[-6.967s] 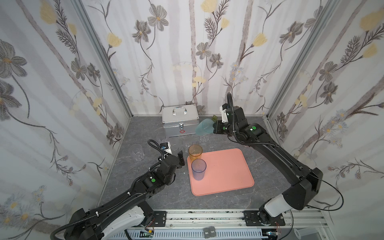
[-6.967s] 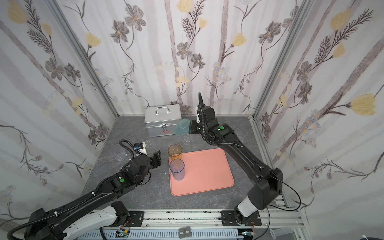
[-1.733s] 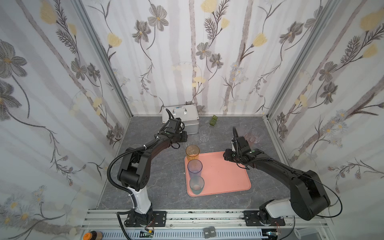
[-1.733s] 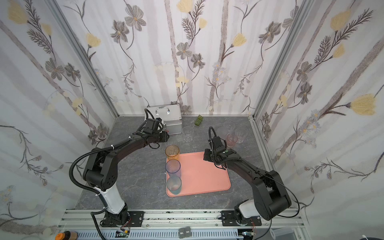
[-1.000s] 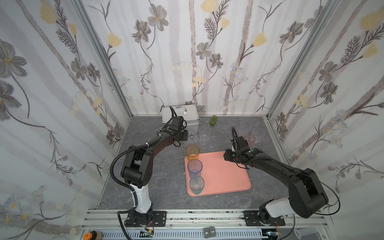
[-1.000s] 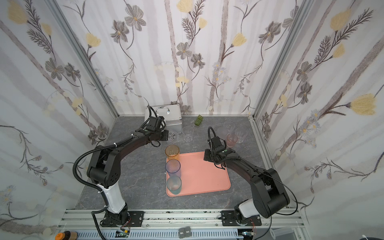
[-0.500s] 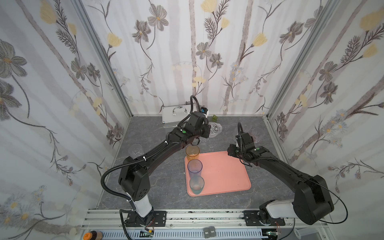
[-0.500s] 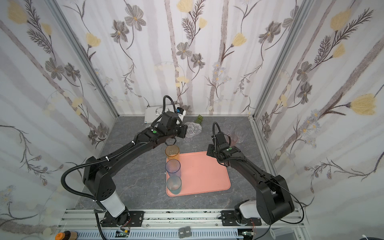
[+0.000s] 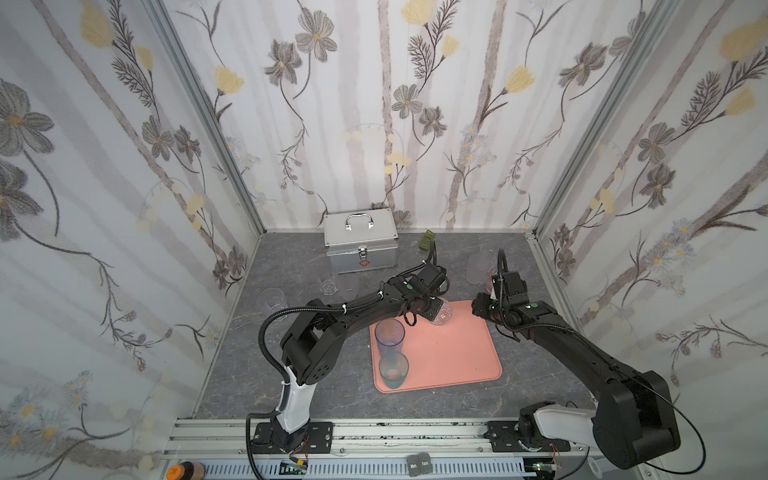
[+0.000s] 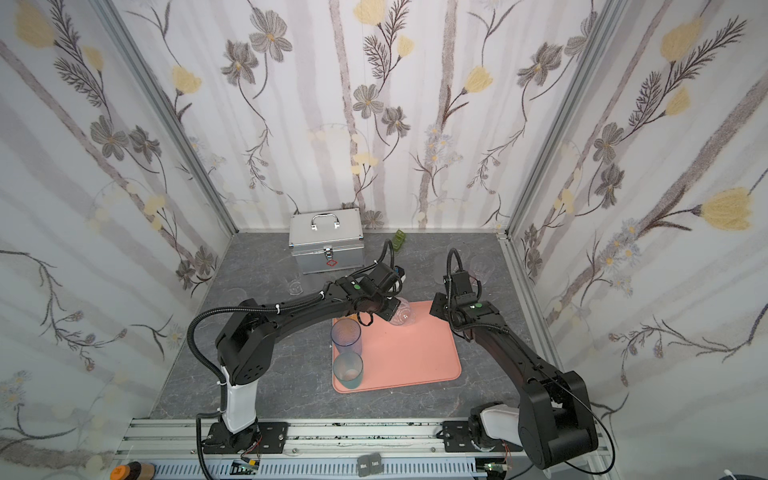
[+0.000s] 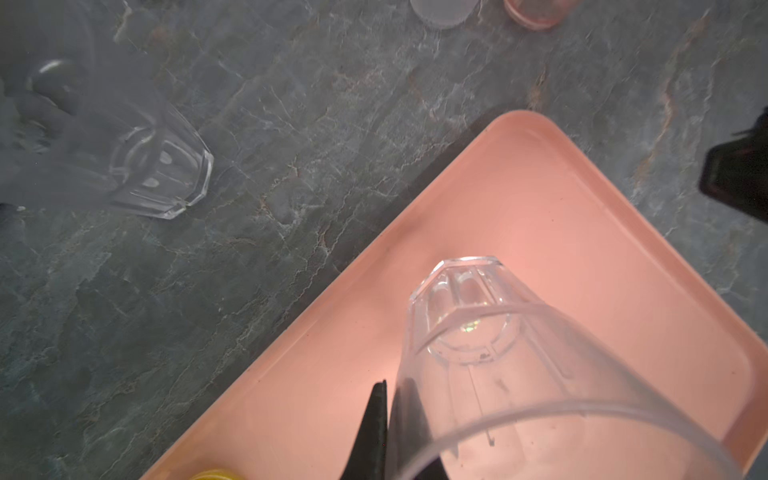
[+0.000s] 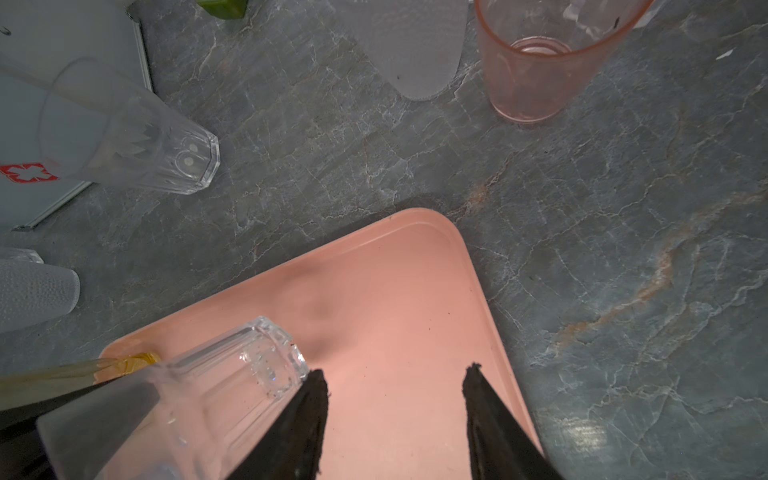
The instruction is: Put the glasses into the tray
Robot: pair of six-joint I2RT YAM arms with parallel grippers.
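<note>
Grey marbled surface point(image 9: 540, 386) is occupied by the tray point(image 9: 449, 353), above whose far edge a tilted clear glass point(image 9: 443, 316) is gripped by the left claw point(image 9: 430, 309) mid-placement, so righting, lowering and release are called for; the right claw point(image 12: 394, 372) is spread, empty.

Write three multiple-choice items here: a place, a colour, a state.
1. The silver metal case stands: A) by the back wall B) at the front rail C) in the right corner
2. The glass nearest the tray's front edge is: A) amber B) teal C) pink
3. The left gripper is: A) open, empty B) shut on the green block C) shut on a clear faceted glass
1 A: it sits under the wallpaper. 2 B: the teal glass stands frontmost. 3 C: its fingers pinch the glass's wall.
</note>
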